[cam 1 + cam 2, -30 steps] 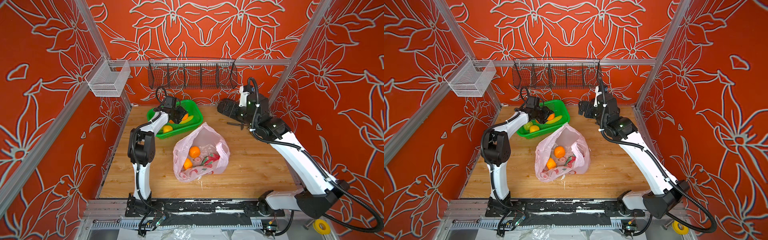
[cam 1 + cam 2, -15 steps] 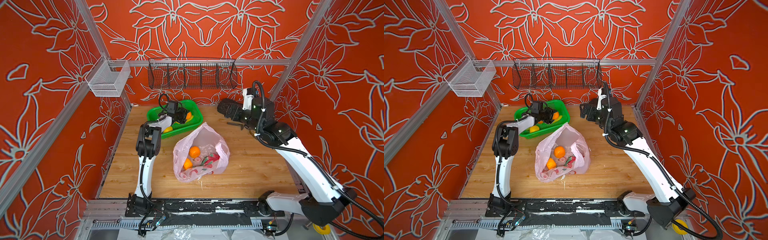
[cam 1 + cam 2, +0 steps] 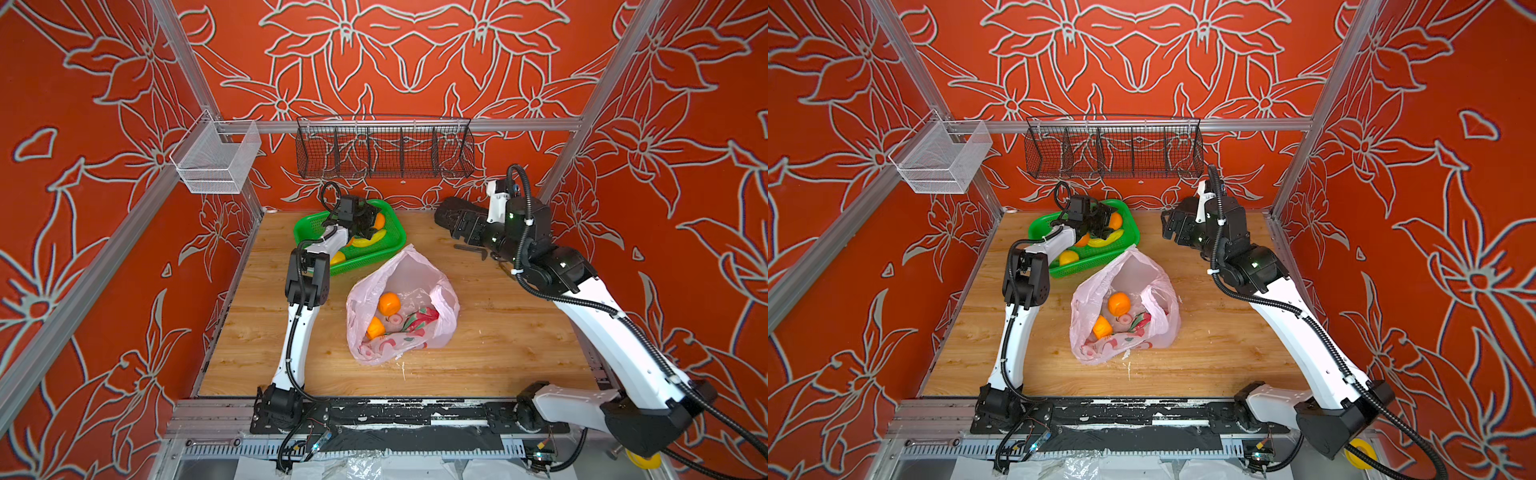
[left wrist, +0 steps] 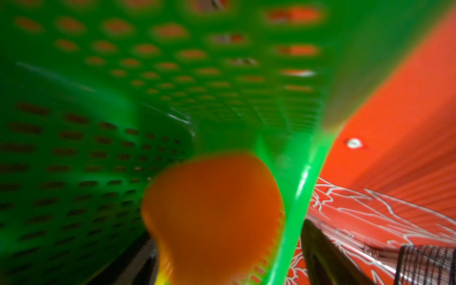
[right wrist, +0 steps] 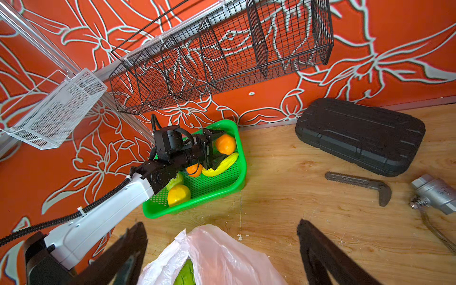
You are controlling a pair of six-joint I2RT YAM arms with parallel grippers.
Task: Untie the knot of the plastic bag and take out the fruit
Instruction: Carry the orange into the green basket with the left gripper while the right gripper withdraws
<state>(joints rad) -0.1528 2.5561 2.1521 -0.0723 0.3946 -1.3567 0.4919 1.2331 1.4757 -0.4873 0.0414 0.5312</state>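
Oranges [image 3: 389,303] are lying inside the plastic bag [image 3: 409,266], which is sitting mid-table with its mouth gaping; more fruit [image 5: 179,195] is resting in the green basket [image 5: 243,170]. The left gripper [image 5: 222,145] is hanging there, jaws spread either side of one orange [image 5: 228,143]; the right gripper [image 5: 220,223] is hovering wide open behind the bag.

L jaws spread wider, letting go of orange [image 5: 225,144] in green basket [image 5: 217,197] corner
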